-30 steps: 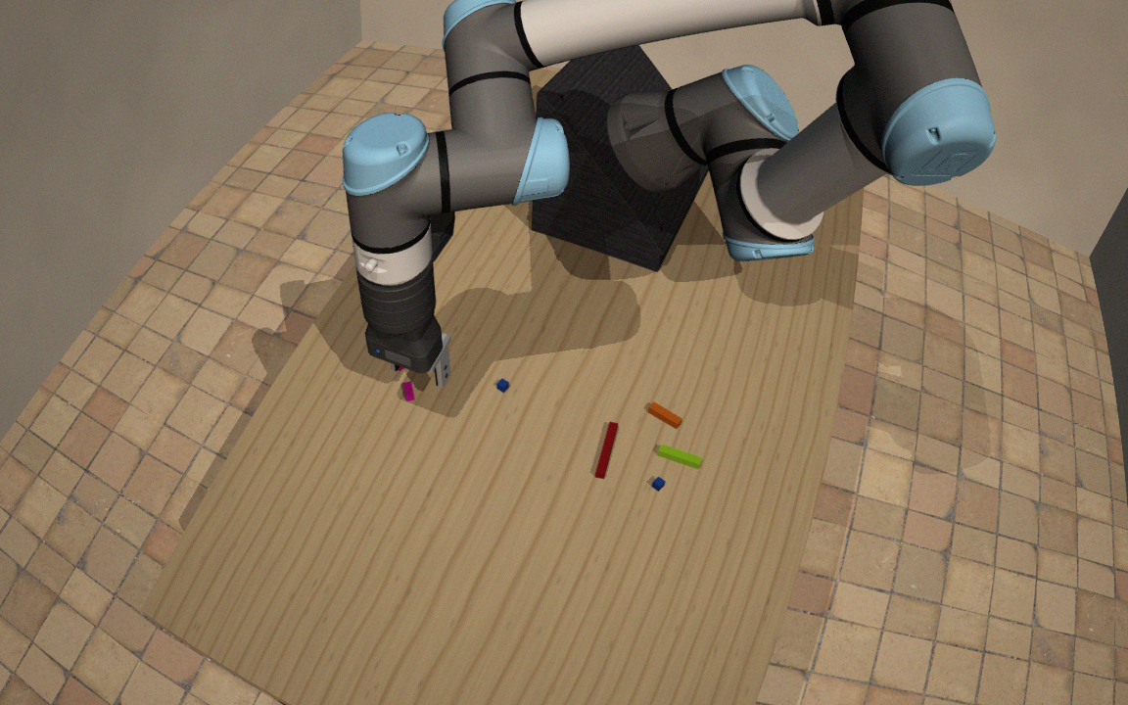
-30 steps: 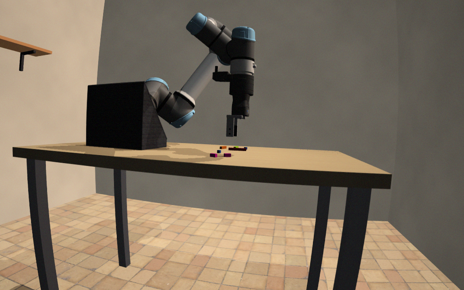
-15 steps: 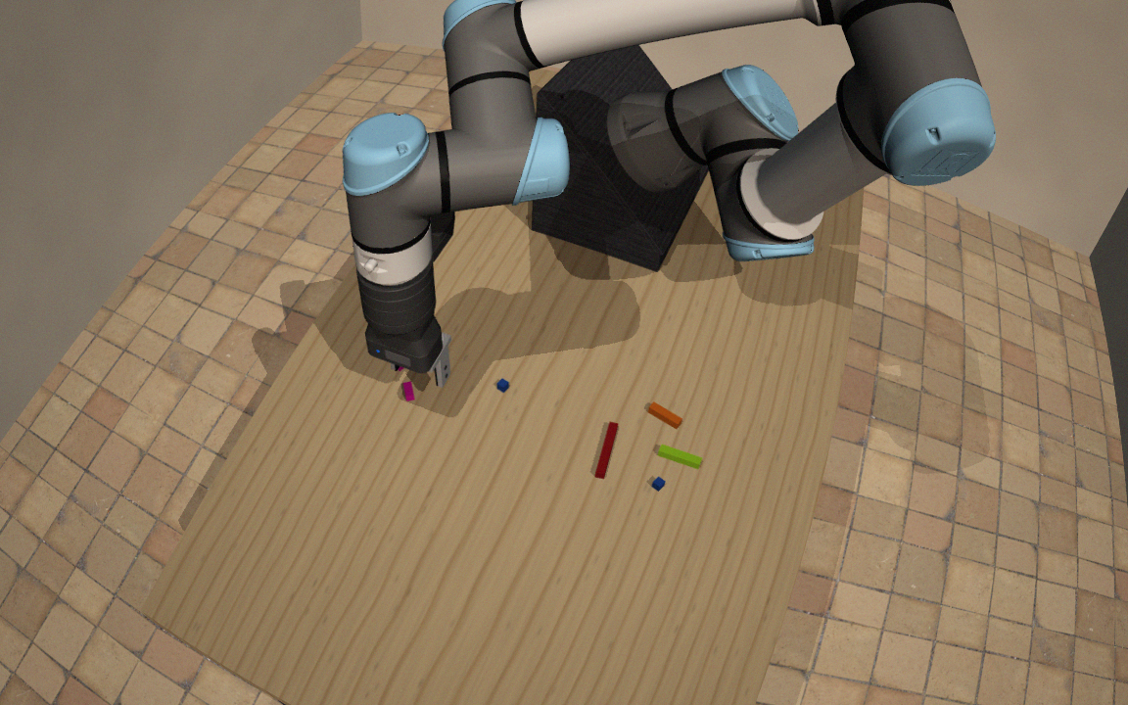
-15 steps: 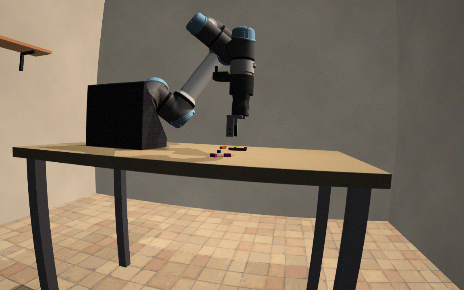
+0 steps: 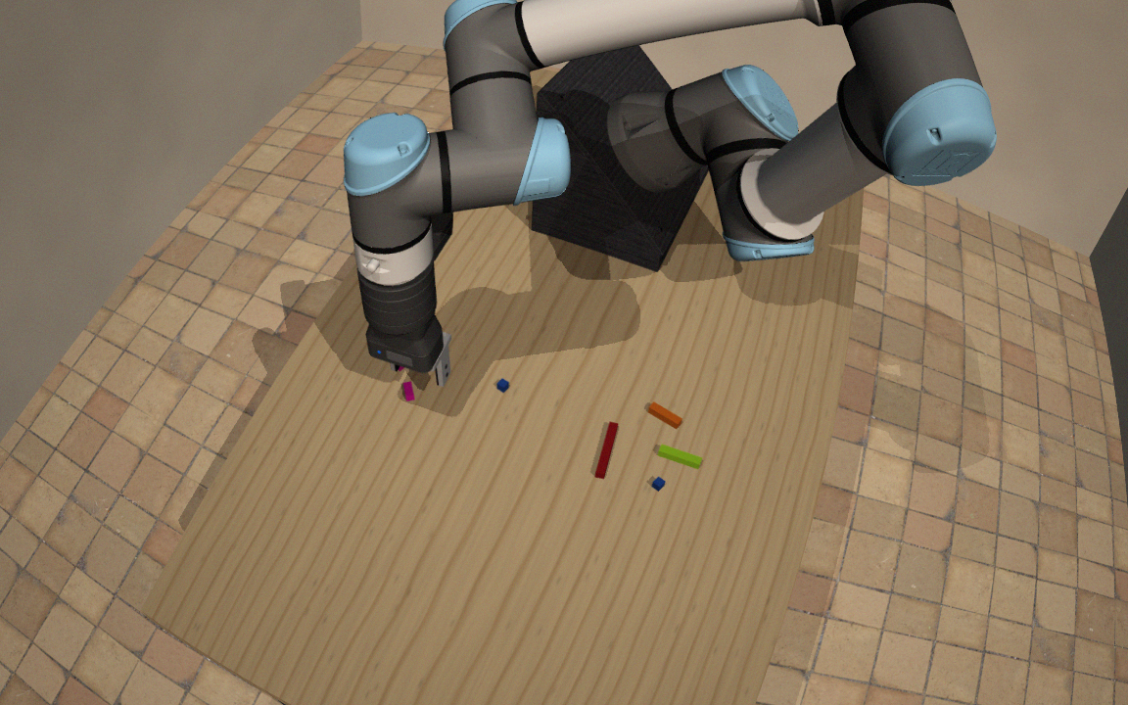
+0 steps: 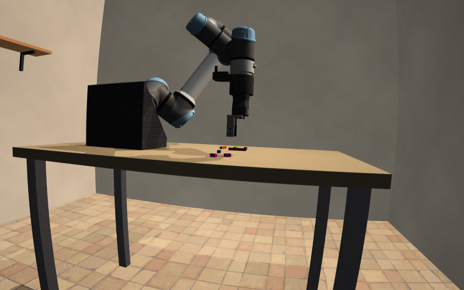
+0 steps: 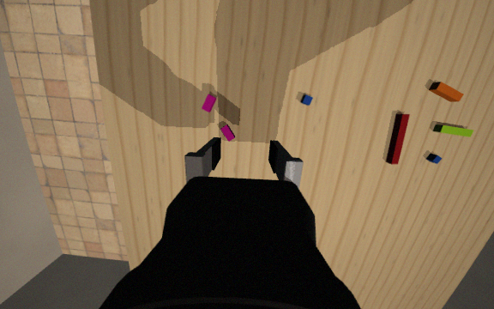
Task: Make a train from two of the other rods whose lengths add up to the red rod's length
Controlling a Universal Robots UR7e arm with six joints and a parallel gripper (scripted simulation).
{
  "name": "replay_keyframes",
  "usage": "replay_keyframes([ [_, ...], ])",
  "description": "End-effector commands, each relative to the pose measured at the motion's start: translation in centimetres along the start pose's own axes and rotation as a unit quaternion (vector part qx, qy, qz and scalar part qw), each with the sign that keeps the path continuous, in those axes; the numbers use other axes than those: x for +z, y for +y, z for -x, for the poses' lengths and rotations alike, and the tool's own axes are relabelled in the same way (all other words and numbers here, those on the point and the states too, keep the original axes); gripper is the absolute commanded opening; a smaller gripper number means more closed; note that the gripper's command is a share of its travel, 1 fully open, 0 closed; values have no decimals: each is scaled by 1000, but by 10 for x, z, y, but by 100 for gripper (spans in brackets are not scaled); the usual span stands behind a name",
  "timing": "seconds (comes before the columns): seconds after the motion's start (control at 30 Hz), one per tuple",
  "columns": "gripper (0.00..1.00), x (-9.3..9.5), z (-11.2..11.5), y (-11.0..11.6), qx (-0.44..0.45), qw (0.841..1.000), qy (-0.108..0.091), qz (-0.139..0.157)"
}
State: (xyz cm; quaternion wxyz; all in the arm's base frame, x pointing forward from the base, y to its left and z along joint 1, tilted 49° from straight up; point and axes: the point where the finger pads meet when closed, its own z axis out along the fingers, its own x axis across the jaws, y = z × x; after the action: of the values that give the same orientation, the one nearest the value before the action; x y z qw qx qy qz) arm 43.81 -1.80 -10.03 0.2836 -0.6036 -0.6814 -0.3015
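Note:
My gripper (image 7: 244,148) is open and empty, well above the table near the two magenta rods. One magenta rod (image 5: 408,391) (image 6: 227,155) (image 7: 227,132) lies just ahead of the fingers in the wrist view. The other magenta rod (image 6: 213,155) (image 7: 209,103) lies a little apart, mostly hidden by the gripper in the top view. The red rod (image 5: 605,449) (image 6: 237,148) (image 7: 398,139) lies alone. The lime rod (image 5: 680,455) (image 7: 456,130) and the orange rod (image 5: 664,414) (image 6: 222,147) (image 7: 446,92) lie beyond it, apart and at different angles. No rods touch.
One blue rod (image 5: 502,385) (image 6: 218,151) (image 7: 306,99) lies between the magenta rods and the red rod. Another blue rod (image 5: 657,483) (image 7: 434,158) lies near the lime rod. The black robot base (image 6: 114,115) stands on the wooden table (image 5: 463,561) (image 6: 298,158).

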Motion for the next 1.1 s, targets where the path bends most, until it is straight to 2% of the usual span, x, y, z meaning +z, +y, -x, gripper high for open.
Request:
replay_keyframes([
  [0.0,100,-1,0,0,-19,1000,0,1],
  [0.2,100,0,1,0,-123,992,0,0],
  [0.47,100,0,0,1,-279,960,-1,0],
  [0.53,100,0,0,1,-279,960,-1,0],
  [0.77,100,0,0,2,-358,934,-1,0],
  [1.07,100,0,0,3,-366,931,-1,0],
])
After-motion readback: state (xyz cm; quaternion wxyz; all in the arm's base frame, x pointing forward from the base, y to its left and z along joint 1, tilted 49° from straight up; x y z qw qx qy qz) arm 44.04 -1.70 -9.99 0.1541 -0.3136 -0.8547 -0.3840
